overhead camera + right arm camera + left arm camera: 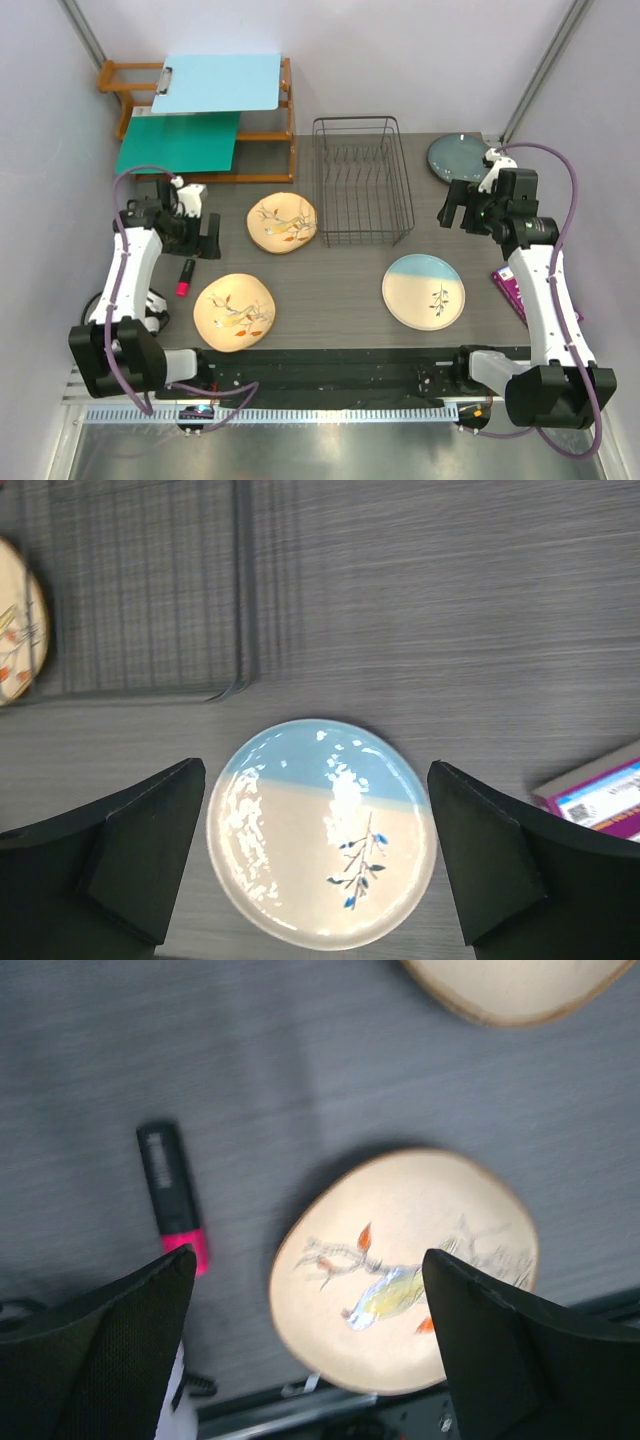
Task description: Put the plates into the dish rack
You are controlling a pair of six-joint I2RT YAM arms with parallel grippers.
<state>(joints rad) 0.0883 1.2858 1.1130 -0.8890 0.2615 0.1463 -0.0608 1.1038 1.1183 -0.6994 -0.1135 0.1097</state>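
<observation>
At the table's 12 o'clock the dish rack (362,182) stands with nothing in it. All four plates lie flat on the table, so I judge loading has not begun. The near tan plate (234,311) lies at 8 o'clock, the far tan plate (282,222) just left of the rack, the cream plate (423,290) at 4 o'clock and the dark plate (458,158) at 2 o'clock. The left gripper (308,1257) hangs wide, framing the near tan plate. The right gripper (316,765) hangs wide, framing the cream plate. Neither holds anything. The next move probably calls for descending to catch a rim, awkward on flat plates.
</observation>
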